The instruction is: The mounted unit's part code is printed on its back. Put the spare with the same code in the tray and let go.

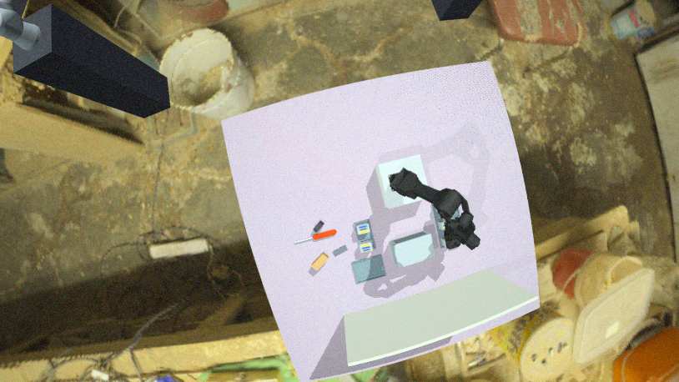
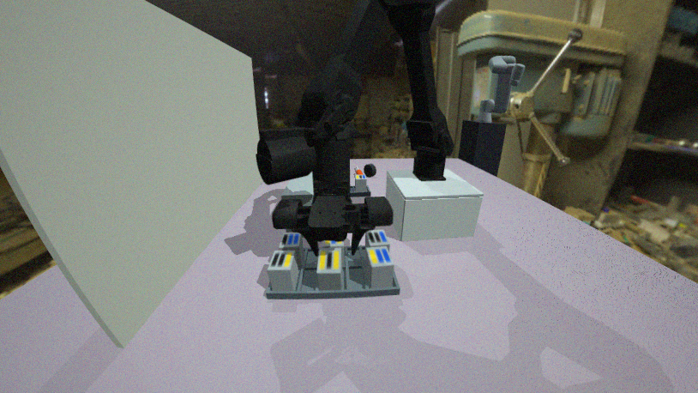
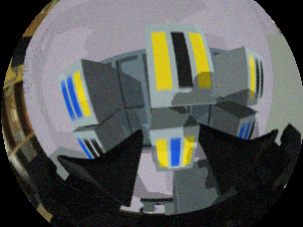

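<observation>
My gripper (image 2: 335,253) (image 3: 168,129) is open and empty. Its fingers point down over the spares rack (image 2: 332,294) (image 3: 132,85), one on either side of the back middle spare (image 3: 174,155), striped yellow-blue-yellow. The front middle spare (image 2: 329,274) (image 3: 181,60) is striped yellow-black-yellow. Several other striped spares stand at the rack's sides. In the top view the arm hides much of the rack. A small dark holder there carries two striped labels, an upper one (image 1: 362,228) and a lower one (image 1: 365,247); which is the mounted unit's is unclear. The flat grey-blue tray (image 1: 361,274) lies below it.
A pale box (image 1: 413,253) stands between the tray and the rack. A large upright panel (image 1: 436,313) (image 2: 146,122) stands along one side. The arm's white base block (image 1: 403,197) (image 2: 439,217) is opposite. An orange screwdriver (image 1: 324,233) and an orange block (image 1: 319,261) lie beyond the holder.
</observation>
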`<state>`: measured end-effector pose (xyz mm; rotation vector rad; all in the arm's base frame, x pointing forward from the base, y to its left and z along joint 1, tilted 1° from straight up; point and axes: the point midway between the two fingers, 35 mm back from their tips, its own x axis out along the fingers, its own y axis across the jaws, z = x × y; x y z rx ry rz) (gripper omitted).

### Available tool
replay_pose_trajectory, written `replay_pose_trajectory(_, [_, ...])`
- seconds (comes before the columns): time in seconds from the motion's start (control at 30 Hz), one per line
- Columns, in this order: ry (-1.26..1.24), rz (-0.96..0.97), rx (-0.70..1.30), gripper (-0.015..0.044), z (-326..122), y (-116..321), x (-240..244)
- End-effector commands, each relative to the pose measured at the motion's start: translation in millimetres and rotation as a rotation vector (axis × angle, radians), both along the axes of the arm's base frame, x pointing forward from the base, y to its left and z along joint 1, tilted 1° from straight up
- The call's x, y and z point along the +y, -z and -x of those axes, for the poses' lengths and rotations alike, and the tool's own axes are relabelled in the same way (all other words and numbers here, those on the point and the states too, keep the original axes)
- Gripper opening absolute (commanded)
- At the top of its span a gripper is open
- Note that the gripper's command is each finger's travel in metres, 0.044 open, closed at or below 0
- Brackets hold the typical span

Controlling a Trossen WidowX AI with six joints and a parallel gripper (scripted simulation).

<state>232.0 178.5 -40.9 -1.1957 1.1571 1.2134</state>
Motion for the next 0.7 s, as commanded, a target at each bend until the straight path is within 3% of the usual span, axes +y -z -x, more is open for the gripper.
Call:
replay_pose_trajectory(0.0, [0.000,0.000,0.000,0.0248,0.0,0.0,0.0])
replay_pose_trajectory(0.13, [0.000,0.000,0.000,0.0142,0.0,0.0,0.0])
replay_pose_trajectory(0.37, [0.000,0.000,0.000,0.0096,0.0,0.0,0.0])
replay_pose_trajectory(0.5, [0.000,0.000,0.000,0.0000,0.0,0.0,0.0])
replay_pose_trajectory(0.67, [0.000,0.000,0.000,0.0000,0.0,0.0,0.0])
